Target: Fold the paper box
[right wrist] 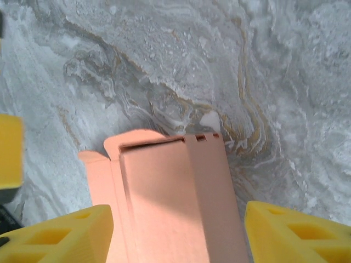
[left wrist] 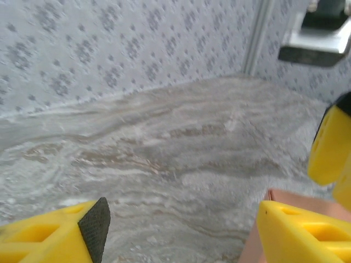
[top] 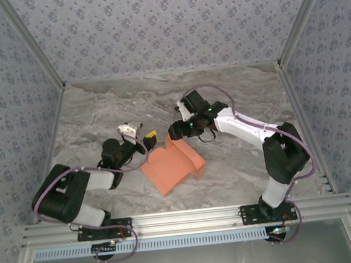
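The paper box [top: 171, 166] is a salmon-orange cardboard piece lying mid-table, partly folded, with one side standing up. In the right wrist view the paper box [right wrist: 170, 192] shows a folded-over panel, a notched strip and a rounded flap. My right gripper [right wrist: 178, 230] is open just above its far end, one yellow finger [right wrist: 60, 235] on each side, not touching it. The right gripper [top: 174, 131] hangs over the box's far corner. My left gripper [left wrist: 181, 224] is open over bare table, its right finger [left wrist: 307, 230] beside a box edge [left wrist: 251, 244]. The left gripper [top: 139, 133] sits left of the box.
The marbled grey table [top: 99, 114] is ringed by patterned walls [top: 152, 22]. An aluminium rail [top: 184, 219] runs along the near edge. In the left wrist view a yellow finger [left wrist: 329, 145] and a grey metal part [left wrist: 318, 38] of the other arm are close on the right.
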